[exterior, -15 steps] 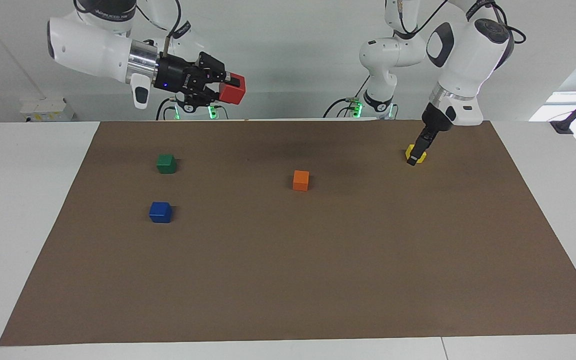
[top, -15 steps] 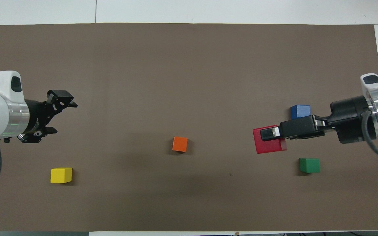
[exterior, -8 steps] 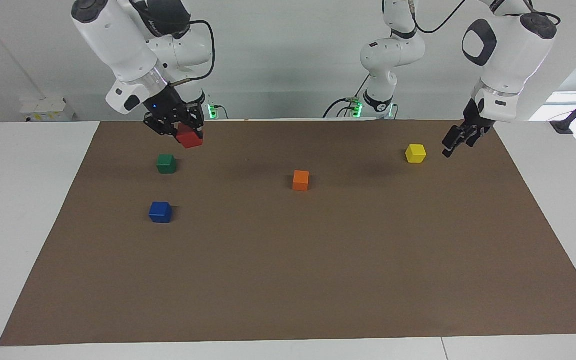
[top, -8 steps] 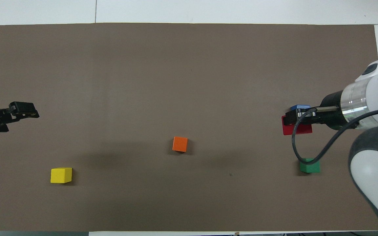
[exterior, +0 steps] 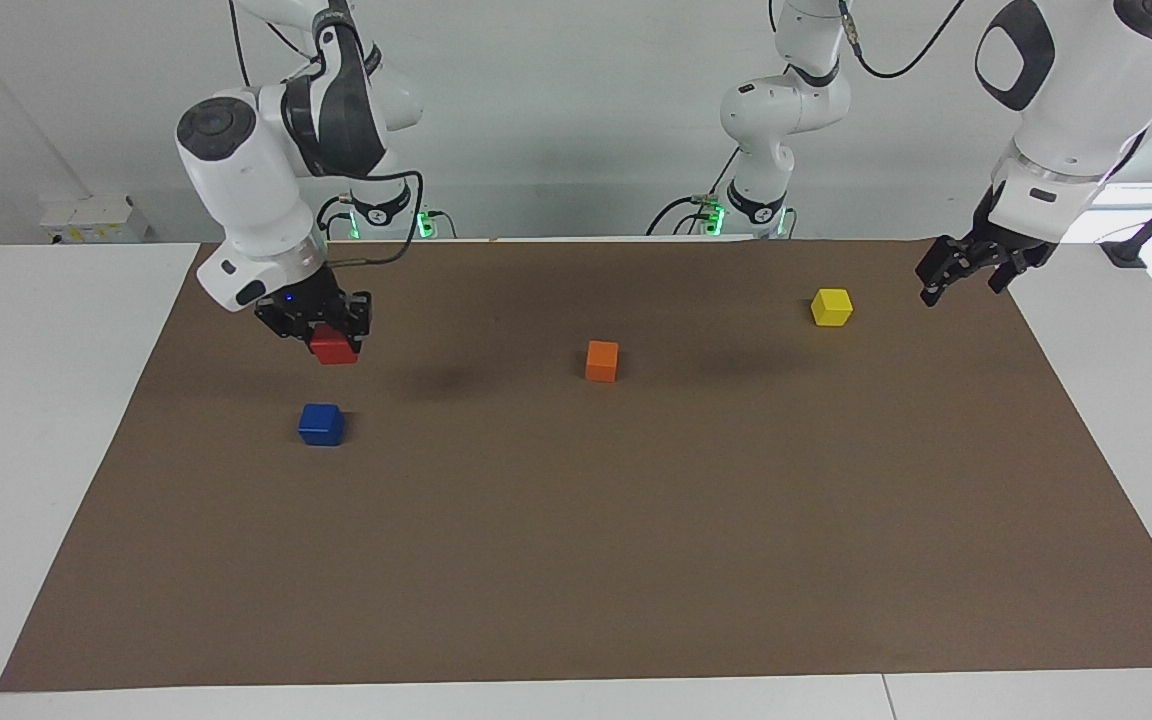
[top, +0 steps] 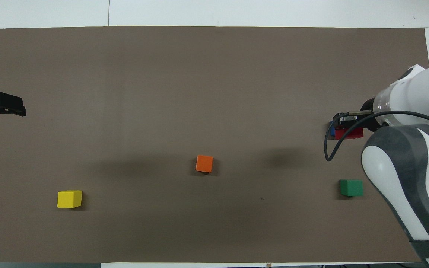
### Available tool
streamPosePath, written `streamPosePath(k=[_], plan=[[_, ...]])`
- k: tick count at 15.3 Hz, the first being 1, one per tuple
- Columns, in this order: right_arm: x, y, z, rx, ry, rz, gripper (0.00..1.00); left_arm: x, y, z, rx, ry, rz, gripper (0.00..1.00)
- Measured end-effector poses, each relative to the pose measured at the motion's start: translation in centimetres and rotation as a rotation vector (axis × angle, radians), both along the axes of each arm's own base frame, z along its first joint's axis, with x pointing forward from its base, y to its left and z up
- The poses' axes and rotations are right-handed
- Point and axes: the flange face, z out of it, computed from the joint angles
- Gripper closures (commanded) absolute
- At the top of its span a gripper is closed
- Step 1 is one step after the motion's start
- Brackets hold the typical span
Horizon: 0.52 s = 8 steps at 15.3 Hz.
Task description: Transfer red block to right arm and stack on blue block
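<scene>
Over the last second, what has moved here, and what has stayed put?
The right gripper, shut on the red block, swung down until it hangs over the blue block. The open left gripper drew away from the yellow block. All other blocks stayed put.

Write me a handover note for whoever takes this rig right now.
Right gripper: shut on the red block, raised over the blue block, not yet touching it.
Left gripper: open, holding nothing, waiting at the left arm's end of the table.
Done: red block is in the right gripper.
Left: lower it onto the blue block, release, retract.
</scene>
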Motion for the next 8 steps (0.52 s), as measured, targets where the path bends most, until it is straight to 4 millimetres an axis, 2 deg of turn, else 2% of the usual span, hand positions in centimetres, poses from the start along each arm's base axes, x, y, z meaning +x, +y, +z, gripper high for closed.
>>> streamPosePath(k=[2,4,8], plan=[[0.9,-1.6,-2.8,-0.020,-0.020,-0.018,1.00,1.0,0.0,0.0,0.009,0.020,-0.050,0.00],[1.2,-2.8,-5.0,-0.022,-0.026,-0.053,1.00,1.1,-0.3,0.3,0.013,0.029,-0.083,0.00],[1.3,-3.3,-7.9,-0.020,-0.049,-0.088,1.00,-0.4,-1.8,1.0,0.020,0.069,-0.109,0.00]])
